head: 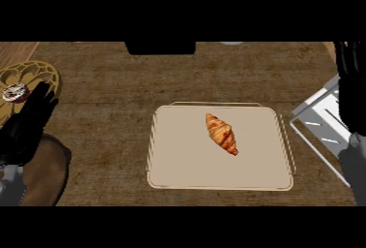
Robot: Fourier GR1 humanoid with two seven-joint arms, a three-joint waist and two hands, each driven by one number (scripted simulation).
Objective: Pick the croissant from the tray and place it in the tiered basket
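A golden-brown croissant (pixel 221 133) lies at a slant on the beige tray (pixel 186 169), near its middle, slightly toward the far side, with nothing touching it. The tiered basket (pixel 36 72) stands at the right edge, white with a metal frame; at the left edge are a golden openwork dish and a brown bowl. My left hand (pixel 30 121) is up in front of the dish and bowl, open, fingers pointing up, well left of the tray. At the right edge my right hand (pixel 350 82) rests open with fingers up, right of the tray and holding nothing.
A small round pastry (pixel 14 92) sits on the golden openwork dish. The tiered basket (pixel 322 114) stands just right of the tray, beside my right forearm. A black object (pixel 160 47) is at the counter's far edge.
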